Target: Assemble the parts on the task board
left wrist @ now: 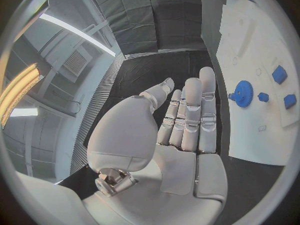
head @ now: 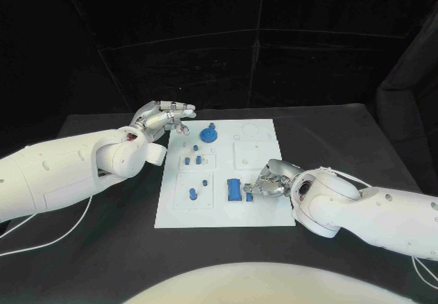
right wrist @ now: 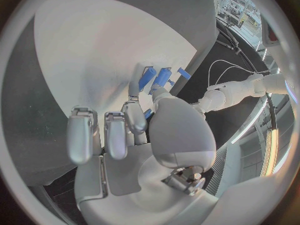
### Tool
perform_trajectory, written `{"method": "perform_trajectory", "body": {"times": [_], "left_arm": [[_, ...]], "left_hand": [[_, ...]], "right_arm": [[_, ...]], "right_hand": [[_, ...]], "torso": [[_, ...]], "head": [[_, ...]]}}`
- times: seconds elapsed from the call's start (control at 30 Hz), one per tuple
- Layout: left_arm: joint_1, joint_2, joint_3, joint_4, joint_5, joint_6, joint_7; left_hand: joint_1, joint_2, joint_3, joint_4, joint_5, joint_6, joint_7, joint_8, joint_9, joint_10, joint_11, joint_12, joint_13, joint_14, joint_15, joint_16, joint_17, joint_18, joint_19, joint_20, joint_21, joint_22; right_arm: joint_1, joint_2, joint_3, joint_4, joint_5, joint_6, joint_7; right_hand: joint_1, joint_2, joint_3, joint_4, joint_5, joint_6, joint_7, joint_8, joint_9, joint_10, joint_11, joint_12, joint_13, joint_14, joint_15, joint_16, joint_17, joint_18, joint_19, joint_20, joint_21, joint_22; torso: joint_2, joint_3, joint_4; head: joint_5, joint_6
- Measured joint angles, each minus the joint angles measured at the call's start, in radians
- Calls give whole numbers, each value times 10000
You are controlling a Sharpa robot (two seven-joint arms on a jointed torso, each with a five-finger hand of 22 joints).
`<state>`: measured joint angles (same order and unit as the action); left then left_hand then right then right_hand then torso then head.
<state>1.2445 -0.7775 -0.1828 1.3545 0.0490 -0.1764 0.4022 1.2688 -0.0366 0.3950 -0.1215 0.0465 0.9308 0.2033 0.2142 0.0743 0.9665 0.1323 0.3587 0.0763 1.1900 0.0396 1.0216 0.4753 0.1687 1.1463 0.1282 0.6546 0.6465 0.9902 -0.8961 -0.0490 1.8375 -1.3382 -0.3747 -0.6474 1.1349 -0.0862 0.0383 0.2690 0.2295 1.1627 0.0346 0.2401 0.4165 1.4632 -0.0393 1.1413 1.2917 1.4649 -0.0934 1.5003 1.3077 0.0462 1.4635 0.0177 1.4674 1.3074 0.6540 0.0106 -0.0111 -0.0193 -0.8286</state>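
— Head view first: the right robot hand (head: 271, 179) is down on the near right part of the task board (head: 258, 216), fingers curled in around the blue parts (head: 239, 189) lying there. Is it actually holding one?

— Hard to say. In the right wrist view its fingertips (right wrist: 135, 88) sit right at the two blue bars (right wrist: 154, 77), touching or nearly so, but whether it has one pinched I cannot tell. That's my worry: if the hold is only a graze, a bar could skate across the white plate or tip out the moment it lifts.

— And the other arm?

— The left robot hand (head: 164, 116) hovers off the board's far left corner, fingers stretched out and apart, nothing in it. The left wrist view shows the palm bare, with the blue gear (left wrist: 242, 93) standing on the board just beside it.

— So it's out of the way.

— Mostly. If it swings in carelessly, those straight fingers could knock the gear or the little blue pegs (head: 191, 156) near it. And the board just rests on the black surface (head: 109, 247); I'd guess a sideways push from the right robot hand could slide the whole plate and throw off every slot.
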Motion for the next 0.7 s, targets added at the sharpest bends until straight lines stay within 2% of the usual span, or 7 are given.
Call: {"method": "perform_trajectory", "body": {"times": [0.27,0.7], "left_arm": [[0,-6,0,-13,0,20,-17],[0,-2,0,-19,0,38,-30]], "left_hand": [[0,0,0,0,0,-38,38,0,0,-36,-36,0,0,0,0,0,-13,0,0,0,0,0],[0,0,0,0,0,-37,37,0,0,-35,-36,0,0,0,0,0,-12,0,0,0,0,1]], "right_arm": [[0,-244,1,285,99,208,654],[-1,-322,0,126,186,801,829]], "right_hand": [[561,56,-462,-257,-666,-35,36,-40,61,-7,7,-202,-67,0,0,-133,-1,0,0,0,-116,0],[1163,401,-628,-585,-670,-71,71,-81,104,-39,39,-262,-76,1,2,-170,-1,0,0,0,-117,0]], "torso": [[-8,3,-13],[-6,-3,4]], "head": [[-35,8],[-103,37]]}}
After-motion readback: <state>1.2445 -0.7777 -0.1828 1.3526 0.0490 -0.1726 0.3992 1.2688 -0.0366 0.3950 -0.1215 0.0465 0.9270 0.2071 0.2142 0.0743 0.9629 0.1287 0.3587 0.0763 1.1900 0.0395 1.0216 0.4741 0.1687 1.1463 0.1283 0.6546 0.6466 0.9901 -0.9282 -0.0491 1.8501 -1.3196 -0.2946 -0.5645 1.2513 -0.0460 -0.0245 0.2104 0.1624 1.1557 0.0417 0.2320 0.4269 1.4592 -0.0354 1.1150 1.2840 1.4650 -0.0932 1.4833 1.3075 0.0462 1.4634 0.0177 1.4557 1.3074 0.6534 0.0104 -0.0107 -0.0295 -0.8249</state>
